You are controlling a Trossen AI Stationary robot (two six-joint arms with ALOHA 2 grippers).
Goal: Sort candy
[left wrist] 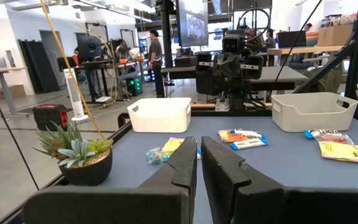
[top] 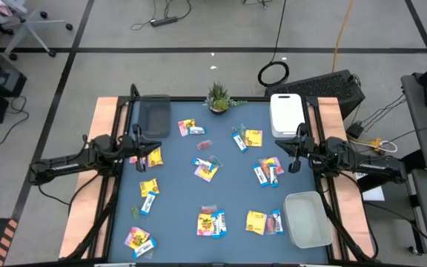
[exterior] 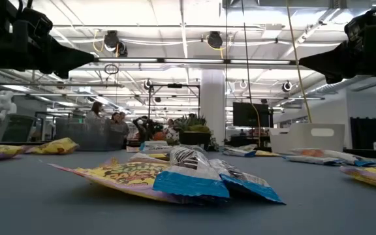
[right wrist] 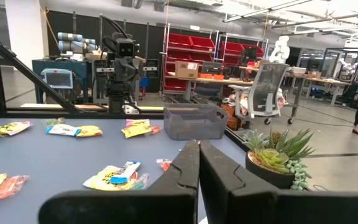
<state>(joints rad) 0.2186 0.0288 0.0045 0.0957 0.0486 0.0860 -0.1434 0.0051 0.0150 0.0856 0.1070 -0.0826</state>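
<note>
A: Status of the sort?

B: Judged not begun. The candy lies scattered in small mixed clusters all over the blue tabletop. Three bins sit at the edges: a dark bin at the far left corner, a white bin at the far right corner, a pale bin at the near right. All three look empty from above.

A: End effectors?

B: Left end effector hangs above the left side of the tabletop, next to a yellow packet; in its wrist view the fingers are nearly together with a thin gap, holding nothing. Right end effector hangs above the right side, near the white bin; its fingers are closed to touching, also empty.

A: Orientation of the pieces?

B: No common heading. The blue-and-white bars lie flat with long axes at assorted diagonals; many rest against or partly on yellow packets. The yellow packets are roughly square, so no clear long axis. One bar lies on a yellow packet right in front of the low camera.

A: Remaining?

B: Everything, as far as I can judge. The plant at the far edge stays out of it.
</note>
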